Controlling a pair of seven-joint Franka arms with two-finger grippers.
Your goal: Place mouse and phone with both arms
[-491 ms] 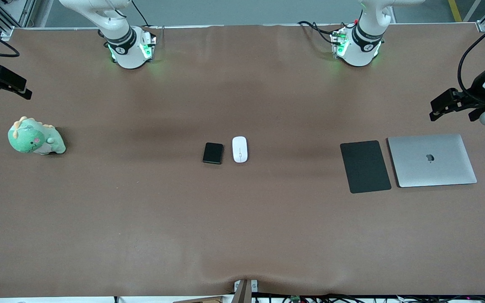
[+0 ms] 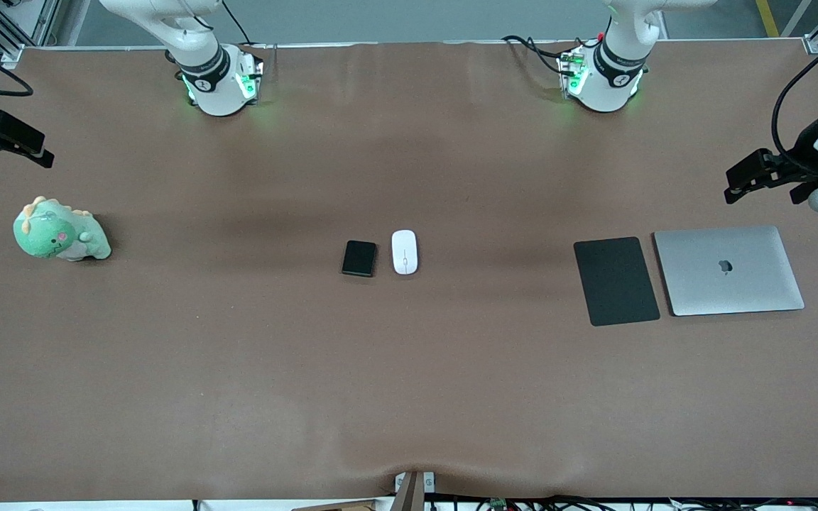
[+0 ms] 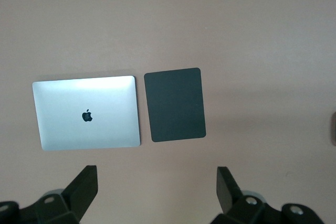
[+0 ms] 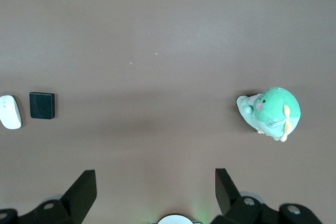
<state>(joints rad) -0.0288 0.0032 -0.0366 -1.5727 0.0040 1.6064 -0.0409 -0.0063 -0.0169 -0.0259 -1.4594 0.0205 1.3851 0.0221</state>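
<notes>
Nothing moved since earlier | mouse [image 2: 404, 251] beside phone [image 2: 359, 257], frame centre | left gripper [image 3: 157, 192], right gripper [image 4: 156, 191] wide open, empty

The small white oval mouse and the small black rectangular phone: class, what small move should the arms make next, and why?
Probably both arms should swing in toward mid-table. The small white oval mouse and the small black rectangular phone lie side by side there, untouched. The left gripper hangs open over the table beside the silver laptop; the right gripper hangs open near the green plush dinosaur.
</notes>
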